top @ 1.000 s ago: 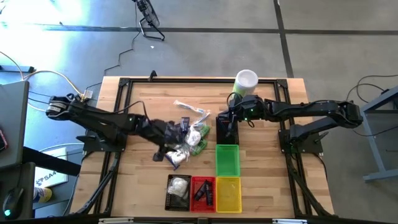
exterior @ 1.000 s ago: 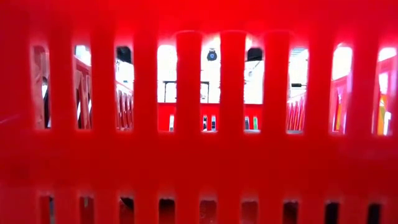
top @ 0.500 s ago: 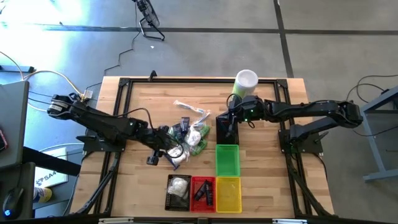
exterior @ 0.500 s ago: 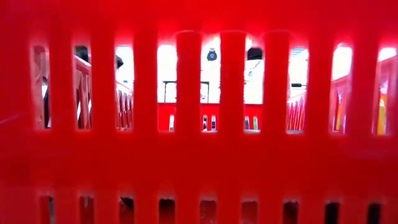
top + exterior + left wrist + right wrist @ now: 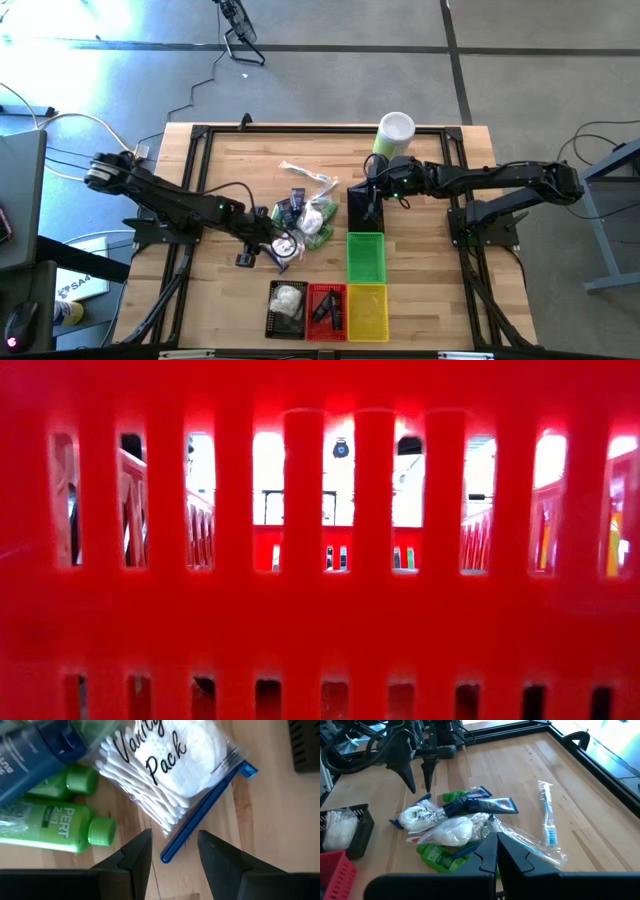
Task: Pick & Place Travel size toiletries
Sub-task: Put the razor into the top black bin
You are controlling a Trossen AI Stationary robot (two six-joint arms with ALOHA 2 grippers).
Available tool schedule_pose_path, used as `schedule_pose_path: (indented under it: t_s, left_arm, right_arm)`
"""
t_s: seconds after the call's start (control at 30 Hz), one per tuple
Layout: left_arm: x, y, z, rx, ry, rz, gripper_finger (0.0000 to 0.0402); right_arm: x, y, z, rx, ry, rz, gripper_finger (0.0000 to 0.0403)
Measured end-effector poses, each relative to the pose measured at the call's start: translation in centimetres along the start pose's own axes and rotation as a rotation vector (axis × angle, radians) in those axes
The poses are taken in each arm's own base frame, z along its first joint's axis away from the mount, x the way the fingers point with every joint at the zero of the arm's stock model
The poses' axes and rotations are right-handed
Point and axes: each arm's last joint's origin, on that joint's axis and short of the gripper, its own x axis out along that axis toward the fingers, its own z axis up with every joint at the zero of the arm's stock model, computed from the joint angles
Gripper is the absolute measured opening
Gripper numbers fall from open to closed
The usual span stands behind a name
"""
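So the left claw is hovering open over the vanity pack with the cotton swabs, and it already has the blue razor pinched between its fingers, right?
Not quite. The left gripper does hover open over the vanity pack, but it holds nothing: the left wrist view shows the blue razor lying on the table, partly under the pack, with both fingers apart from it.

A white pouch [image 5: 170, 760] reads "Vanity Pack"; a green bottle [image 5: 55, 827] reads "PERT 2 in 1".
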Motion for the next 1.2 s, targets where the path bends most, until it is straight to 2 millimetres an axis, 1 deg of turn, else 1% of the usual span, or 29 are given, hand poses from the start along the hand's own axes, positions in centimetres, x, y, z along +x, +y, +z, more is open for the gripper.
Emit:
schedule_pose_path:
  t_s: [0.33,0.67,1.0,1.1,1.2]
  left_arm:
    - [0.9,-0.1,-0.2,-0.016,0.045,-0.027,0.0156]
    - [2.9,0.0,-0.6,-0.017,0.124,-0.02,0.0156]
    - [3.3,0.0,-0.5,-0.015,0.132,-0.022,0.0155]
    - [3.3,0.0,-0.5,-0.014,0.134,-0.028,0.0144]
    - [3.3,-0.1,-0.6,-0.016,0.14,-0.036,0.012]
  right_arm:
    - [0.0,0.0,0.0,0.0,-0.001,-0.014,0.0002]
    - [0.0,0.0,0.0,0.001,0.001,-0.015,0.0002]
    - [0.0,0.0,-0.1,0.001,0.005,-0.015,0.0002]
    - [0.0,-0.1,-0.1,0.001,0.006,-0.015,0.0002]
    - [0.0,-0.1,-0.1,0.001,0.006,-0.015,0.0002]
